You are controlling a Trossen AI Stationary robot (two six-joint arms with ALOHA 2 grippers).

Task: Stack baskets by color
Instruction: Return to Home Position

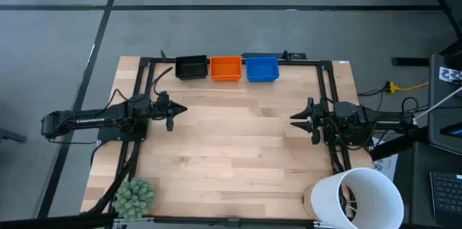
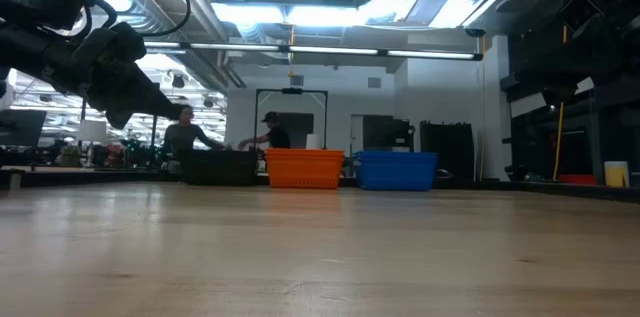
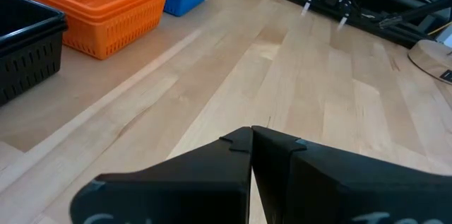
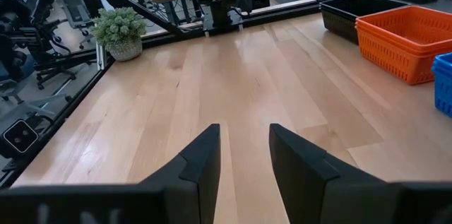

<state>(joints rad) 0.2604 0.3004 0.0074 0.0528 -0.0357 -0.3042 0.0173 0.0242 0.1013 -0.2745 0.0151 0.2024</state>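
Observation:
Three stacks of baskets stand side by side on their bottoms along the table's far edge: black (image 1: 190,66), orange (image 1: 225,68) and blue (image 1: 262,68). The low view shows the same row: black (image 2: 218,166), orange (image 2: 304,168), blue (image 2: 397,170). My left gripper (image 1: 182,109) hovers shut at the table's left side, holding nothing. At the right side my right gripper (image 1: 294,119) hovers open, nothing between its fingers (image 4: 205,155). Both are well short of the baskets.
A large white bucket (image 1: 359,199) stands at the near right corner and a fuzzy green plant (image 1: 134,197) at the near left corner. A black frame (image 1: 144,77) runs along the table's sides and far edge. People show in the room beyond.

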